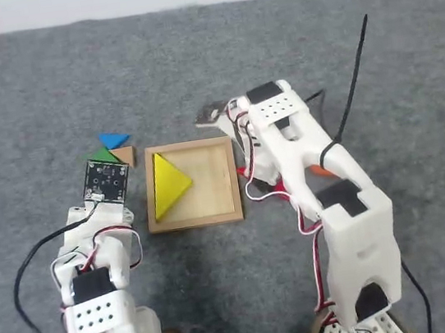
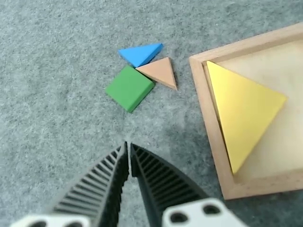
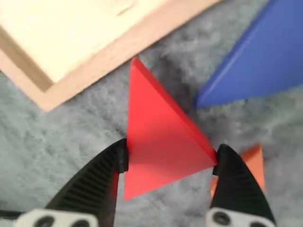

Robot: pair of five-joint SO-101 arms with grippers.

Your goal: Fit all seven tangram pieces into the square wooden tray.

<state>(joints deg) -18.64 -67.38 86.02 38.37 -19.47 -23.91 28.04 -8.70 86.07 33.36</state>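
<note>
Right gripper (image 3: 172, 155) straddles the red triangle (image 3: 161, 142) just beside the tray (image 1: 197, 220), at its 3 o'clock; left gripper (image 2: 129, 151) hangs pinched shut, empty, at its 9 o'clock. Yellow triangle (image 1: 167, 184) lies inside the tray toward 9 o'clock. Green square (image 2: 129, 87), tan triangle (image 2: 160, 72) and blue triangle (image 2: 141, 53) cluster outside at 10 o'clock.

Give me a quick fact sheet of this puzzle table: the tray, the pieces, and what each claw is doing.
Tray: square wooden tray, between the two arms
Inside it: one yellow triangle, along one side
Loose near left arm: green square, blue triangle, tan triangle, clustered together
Loose near right arm: red triangle, large blue piece, orange piece
Left claw: shut, empty, above the grey surface, short of the green square
Right claw: part open around the red triangle, just outside the tray's rim
</note>
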